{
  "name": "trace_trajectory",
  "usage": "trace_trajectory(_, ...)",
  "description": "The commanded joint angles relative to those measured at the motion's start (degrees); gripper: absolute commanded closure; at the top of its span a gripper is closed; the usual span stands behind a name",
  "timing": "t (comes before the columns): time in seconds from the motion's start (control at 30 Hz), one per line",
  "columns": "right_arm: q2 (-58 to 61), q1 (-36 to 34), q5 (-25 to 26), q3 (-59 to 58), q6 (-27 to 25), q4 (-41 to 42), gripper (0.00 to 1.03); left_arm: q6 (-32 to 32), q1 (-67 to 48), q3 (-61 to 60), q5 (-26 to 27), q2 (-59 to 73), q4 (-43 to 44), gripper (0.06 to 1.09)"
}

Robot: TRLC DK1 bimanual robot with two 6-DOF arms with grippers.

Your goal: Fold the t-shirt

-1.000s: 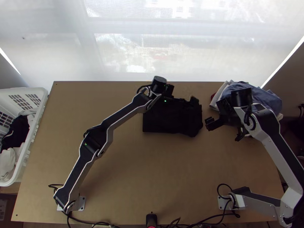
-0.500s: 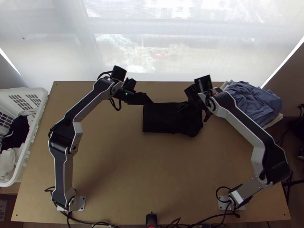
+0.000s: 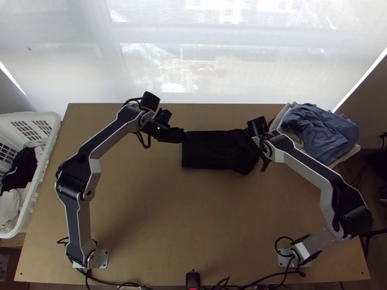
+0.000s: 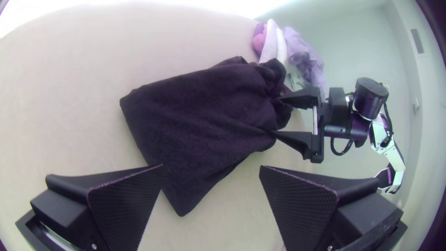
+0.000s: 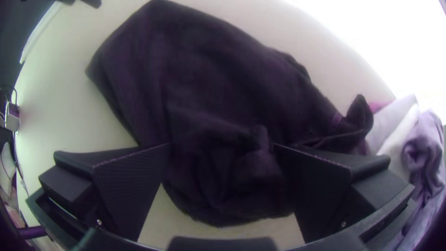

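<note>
bright window (image 3: 203,60) behind sheer pale blind (image 3: 290,79), light wooden table (image 3: 193,217), dark floor (image 3: 370,176)

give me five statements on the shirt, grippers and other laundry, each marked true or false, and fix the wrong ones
1. The black t-shirt lies on the wooden table. True.
2. The left gripper's fingers are pressed together. False: the left gripper has its fingers wide apart.
3. The right gripper has its fingers apart at the t-shirt's crumpled end. True.
4. The white laundry basket is on the right arm's side. False: the white laundry basket is on the left arm's side.
5. A blue garment lies on top of the clothes pile. True.
</note>
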Motion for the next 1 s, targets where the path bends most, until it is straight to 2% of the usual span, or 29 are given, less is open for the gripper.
trace_trajectory(0.0, -13.1, -3.6, -0.3, -12.9, -1.0, 0.6, 0.05, -0.4, -1.0, 3.4, -1.5, 2.0, -1.0, 0.10)
trace_trajectory(0.13, -17.0, -3.6, -0.3, -12.9, -0.3, 0.5, 0.05, -1.6, -2.6, 7.7, -2.4, 4.7, -1.2, 0.10)
trace_trajectory(0.37, -18.5, -6.4, -0.3, -5.7, 0.5, -1.1, 0.05, -2.1, -6.4, 12.4, -3.6, 8.4, -1.3, 0.10)
trace_trajectory(0.47, -16.3, -6.5, -0.3, -2.9, 1.0, -0.3, 0.05, -1.7, -7.3, 12.3, -3.9, 9.6, -1.5, 0.10)
trace_trajectory(0.67, -7.0, -0.9, -0.3, -0.5, 2.4, 2.1, 0.05, -0.8, -7.7, 12.0, -4.2, 12.0, -2.7, 0.10)
trace_trajectory(0.8, -2.9, 0.9, -0.3, -1.8, 2.3, 2.8, 0.05, 1.2, -7.1, 10.6, -5.1, 12.6, -4.8, 0.10)
trace_trajectory(0.97, -3.4, 0.5, -0.3, -7.5, 2.1, 3.1, 0.05, 4.8, -4.9, 7.5, -5.5, 12.5, -8.1, 0.10)
